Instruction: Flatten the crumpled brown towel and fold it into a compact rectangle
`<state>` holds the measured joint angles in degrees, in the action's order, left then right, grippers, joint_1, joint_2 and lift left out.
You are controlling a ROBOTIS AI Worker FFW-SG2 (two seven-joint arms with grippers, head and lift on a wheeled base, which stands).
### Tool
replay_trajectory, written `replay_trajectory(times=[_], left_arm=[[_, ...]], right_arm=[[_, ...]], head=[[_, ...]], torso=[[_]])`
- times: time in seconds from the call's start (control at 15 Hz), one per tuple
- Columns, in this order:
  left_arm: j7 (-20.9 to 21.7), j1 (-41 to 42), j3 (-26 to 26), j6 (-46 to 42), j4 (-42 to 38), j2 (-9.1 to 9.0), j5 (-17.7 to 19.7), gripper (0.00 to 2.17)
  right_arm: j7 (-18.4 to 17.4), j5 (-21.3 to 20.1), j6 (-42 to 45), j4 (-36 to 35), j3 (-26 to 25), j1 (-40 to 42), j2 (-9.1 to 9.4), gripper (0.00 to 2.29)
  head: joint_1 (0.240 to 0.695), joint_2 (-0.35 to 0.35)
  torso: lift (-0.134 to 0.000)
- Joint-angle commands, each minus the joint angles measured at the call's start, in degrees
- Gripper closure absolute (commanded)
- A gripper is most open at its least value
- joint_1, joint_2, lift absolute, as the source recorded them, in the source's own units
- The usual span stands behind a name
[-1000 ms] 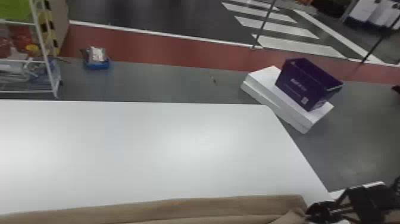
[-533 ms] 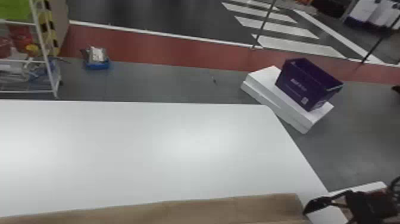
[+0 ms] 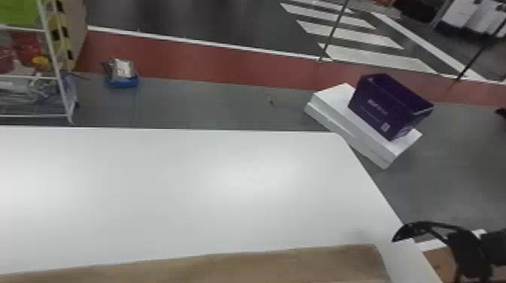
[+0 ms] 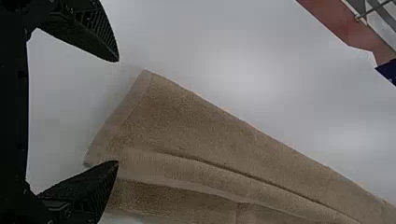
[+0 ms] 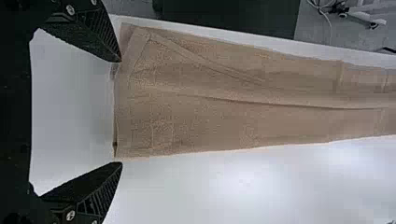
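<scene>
Find the brown towel (image 3: 226, 267) along the head view's bottom edge, stretched nearly side to side. Note one short end beside the right gripper (image 5: 121, 112), spread wide at lower right, the other beside the left gripper (image 4: 117, 111), also spread, similarly near. Probably pinch both.

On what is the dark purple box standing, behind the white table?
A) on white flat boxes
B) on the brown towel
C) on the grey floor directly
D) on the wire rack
A: in the head view, the dark purple box stands on the white flat boxes, beyond the white table's far right corner.
</scene>
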<state>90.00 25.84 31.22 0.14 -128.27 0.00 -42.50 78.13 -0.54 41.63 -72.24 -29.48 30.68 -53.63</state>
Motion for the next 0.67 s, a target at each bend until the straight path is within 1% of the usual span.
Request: replay_trajectory(times=[0.0,0.07,0.13,0.2,0.27,0.33,0.4,0.47,0.53,0.6], left_arm=[[0.6,0.0,0.7,0.2,-0.7,-0.15,0.0,0.09],[0.6,0.0,0.9,0.2,-0.9,-0.15,0.3,0.09],[0.6,-0.1,1.8,0.0,-1.0,-0.15,1.3,0.09],[0.6,-0.4,2.3,0.0,-1.0,-0.15,2.0,0.09],[0.6,-1.0,3.1,0.0,-0.8,-0.15,3.6,0.09],[-1.8,-1.3,3.1,0.5,0.1,-0.15,5.2,0.09],[-4.5,-1.8,3.1,1.6,1.4,-0.15,6.7,0.09],[-7.6,-2.6,3.1,4.7,2.5,-0.15,9.0,0.10],[-9.2,-3.7,3.2,9.1,3.5,-0.15,10.9,0.10],[-10.0,-4.5,3.2,11.8,4.2,-0.15,11.8,0.10]], right_arm=[[0.2,1.0,0.1,0.1,-0.8,0.1,0.11,0.10],[0.2,2.5,-0.1,0.3,-1.2,0.1,0.28,0.11],[0.2,5.8,-1.3,0.8,-1.6,-0.2,0.55,0.13],[0.2,7.8,-2.0,1.0,-1.8,-0.4,0.99,0.14],[0.2,9.5,-3.1,1.0,-2.2,-0.7,1.95,0.15],[0.2,11.2,-5.2,1.0,-2.2,-0.8,2.30,0.16],[0.2,13.4,-9.4,0.8,-2.2,-0.8,2.83,0.20],[0.2,15.1,-13.6,0.3,-2.4,-0.8,3.62,0.22],[0.2,16.4,-18.0,-0.7,-2.8,-0.9,4.59,0.22],[0.2,17.3,-21.4,-1.7,-3.2,-0.6,5.38,0.22]], head=[[0.695,-0.350],[0.695,-0.350],[0.695,-0.350],[0.695,-0.350],[0.695,-0.350],[0.695,-0.350],[0.695,-0.350],[0.695,-0.350],[0.695,-0.350],[0.695,-0.350]], torso=[[-0.124],[-0.124],[-0.124],[-0.124],[-0.124],[-0.124],[-0.124],[-0.124],[-0.124],[-0.124]])
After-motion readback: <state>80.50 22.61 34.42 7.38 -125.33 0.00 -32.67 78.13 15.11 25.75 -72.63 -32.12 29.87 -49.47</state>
